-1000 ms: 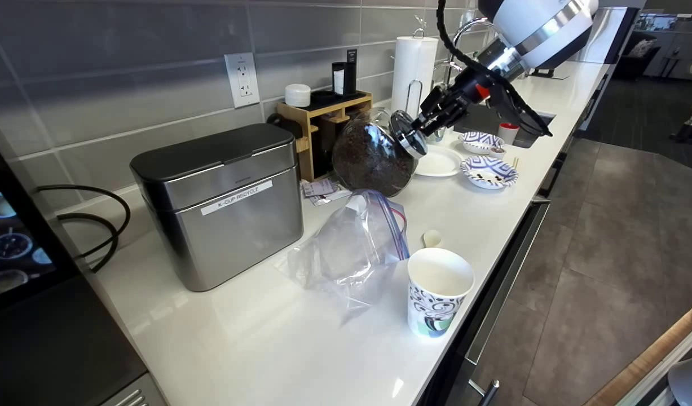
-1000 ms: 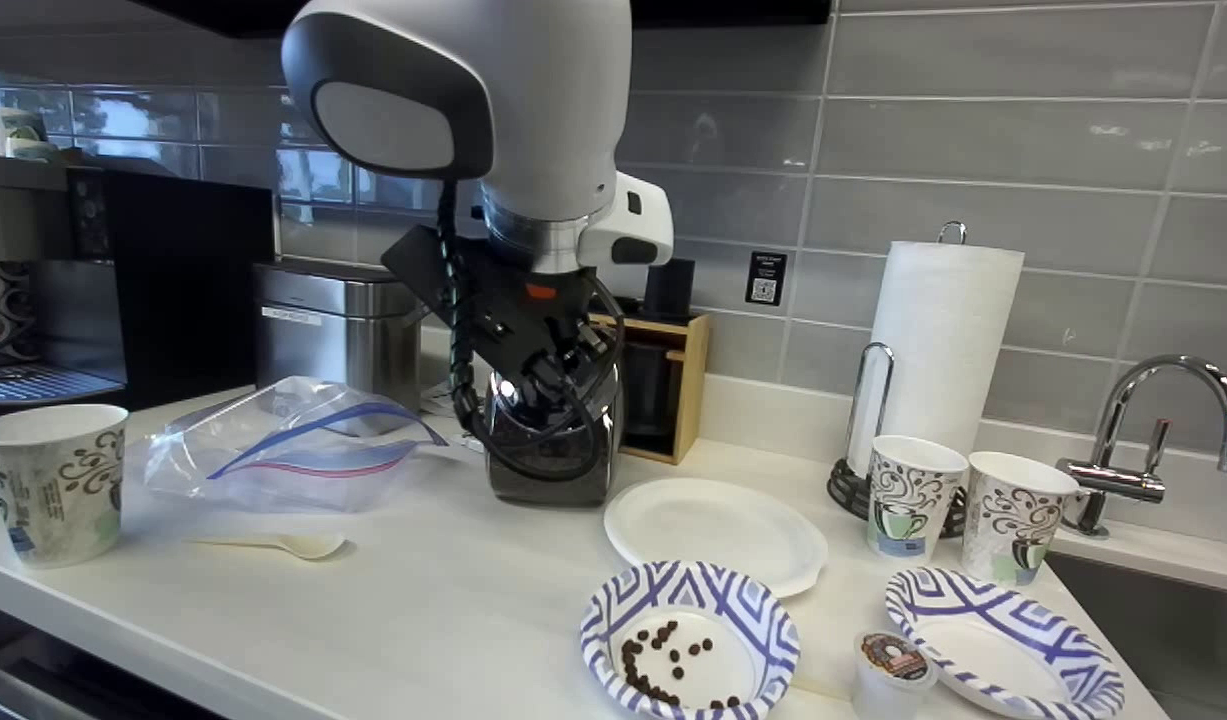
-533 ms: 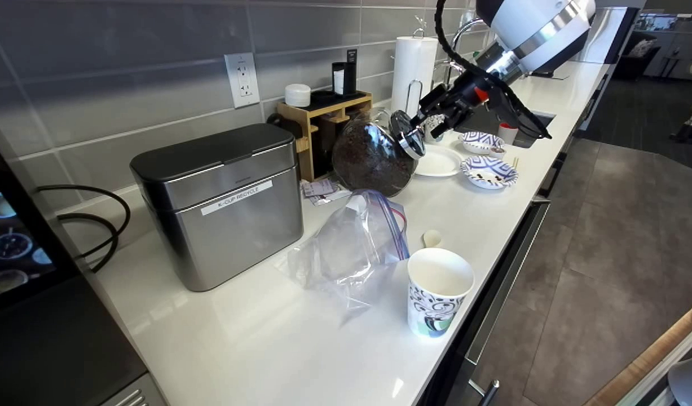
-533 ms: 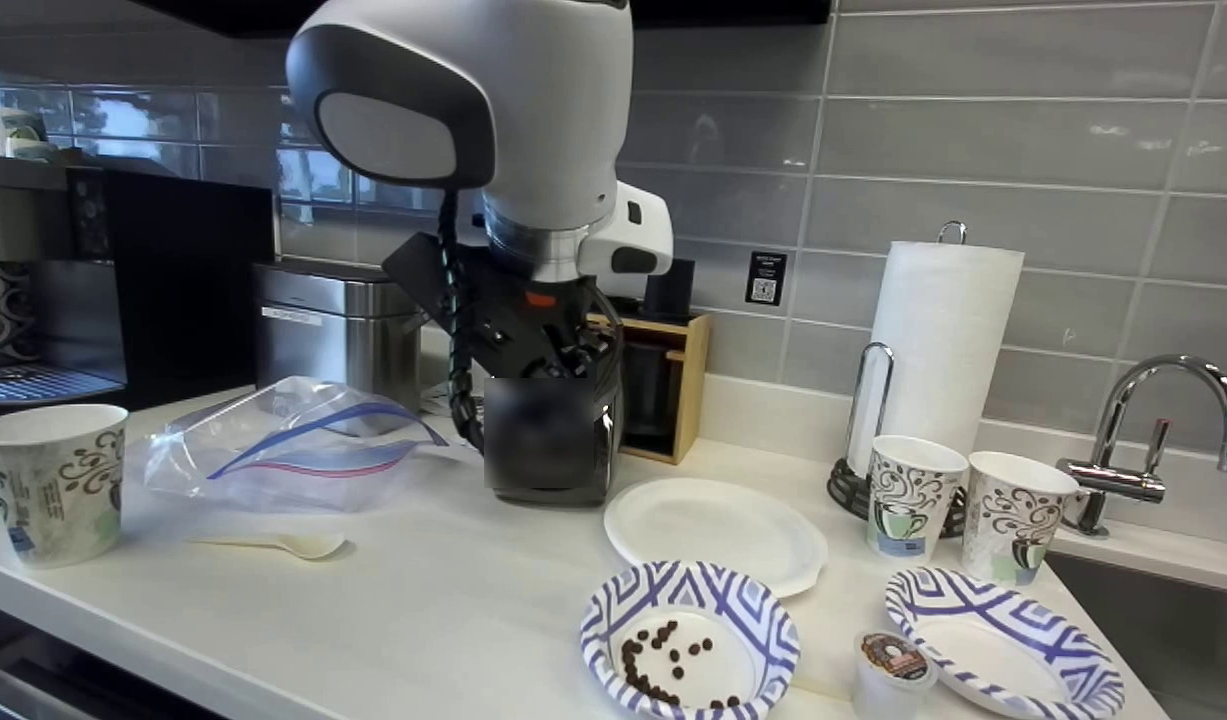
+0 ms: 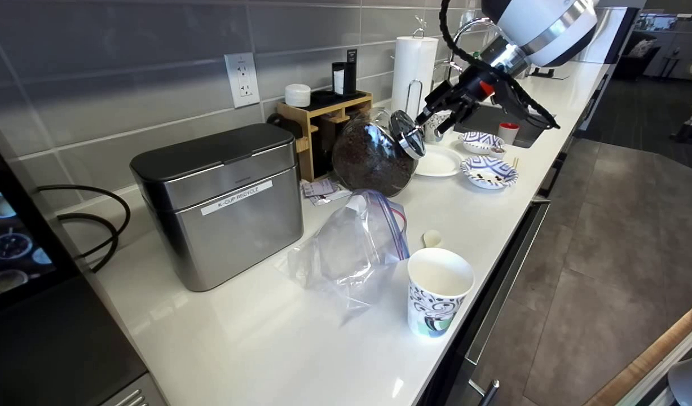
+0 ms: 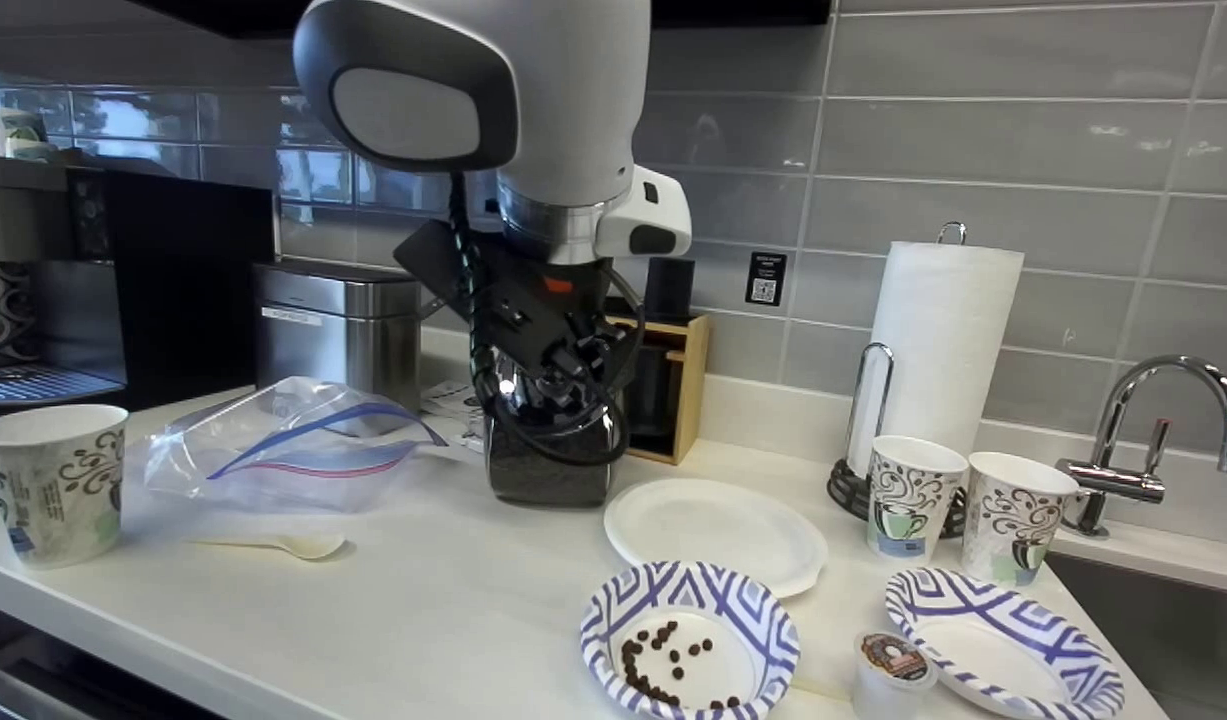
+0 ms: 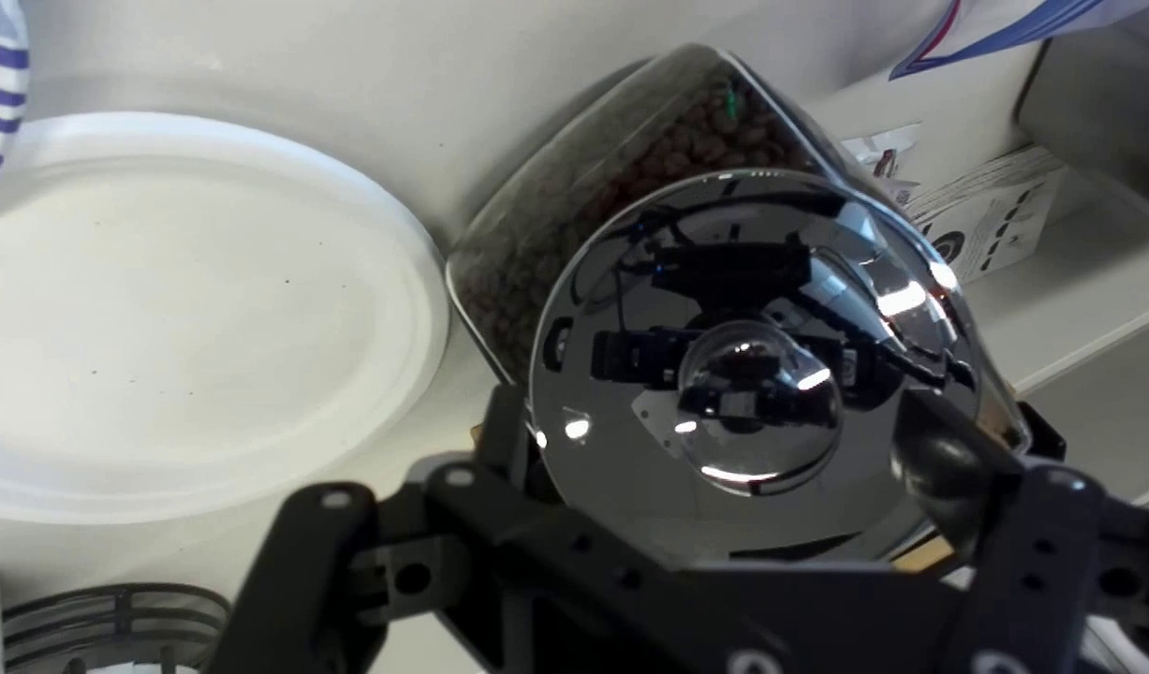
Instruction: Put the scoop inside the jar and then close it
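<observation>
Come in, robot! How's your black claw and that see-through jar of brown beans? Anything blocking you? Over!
Claw open, facing the round, silver metallic lid. Lid sits on jar, seal unclear. Scoop not clearly seen. Nothing seen blocking the lid.

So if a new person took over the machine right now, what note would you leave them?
Gripper: open, holding nothing, fingers either side of the knob on the lid.
Jar: on the counter, beans inside, lid over its slanted mouth.
Scoop: not visible; a pale spoon lies on the counter.
Done: lid apparently on. Whether the scoop is inside, I can't tell.
Left: probably confirm both, then back away.
</observation>
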Robot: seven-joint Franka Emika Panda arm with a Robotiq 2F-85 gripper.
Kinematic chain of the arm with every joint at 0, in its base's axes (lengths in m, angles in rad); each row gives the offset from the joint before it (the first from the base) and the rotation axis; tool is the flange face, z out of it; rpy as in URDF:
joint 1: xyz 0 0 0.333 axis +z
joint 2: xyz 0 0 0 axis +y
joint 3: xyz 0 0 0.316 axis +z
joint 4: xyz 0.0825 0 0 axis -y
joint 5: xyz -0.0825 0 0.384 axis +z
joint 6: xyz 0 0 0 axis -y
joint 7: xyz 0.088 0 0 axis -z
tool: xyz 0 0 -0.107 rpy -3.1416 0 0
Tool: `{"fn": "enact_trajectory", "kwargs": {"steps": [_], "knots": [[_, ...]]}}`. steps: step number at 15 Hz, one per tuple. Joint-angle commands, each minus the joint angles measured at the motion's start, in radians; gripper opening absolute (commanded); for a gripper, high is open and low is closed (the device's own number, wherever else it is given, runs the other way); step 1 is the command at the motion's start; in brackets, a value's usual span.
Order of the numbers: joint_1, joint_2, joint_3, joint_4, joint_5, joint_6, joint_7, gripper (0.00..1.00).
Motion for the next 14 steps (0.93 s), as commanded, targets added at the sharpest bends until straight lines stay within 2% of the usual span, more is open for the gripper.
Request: {"fn": "enact_trajectory", "kwargs": {"steps": [1, 6, 8, 11, 14], "knots": [[-0.025, -0.069, -0.015, -0.027, -0.094, -0.087, 0.046, 1.0], [-0.048, -0.139, -0.053, -0.016, -0.163, -0.28, 0.042, 1.0], [-0.061, -0.171, -0.064, -0.018, -0.237, -0.335, 0.093, 1.0], [-0.076, -0.221, -0.068, -0.025, -0.381, -0.366, 0.178, 1.0], [-0.074, -0.273, -0.067, -0.038, -0.526, -0.347, 0.246, 1.0]]}}
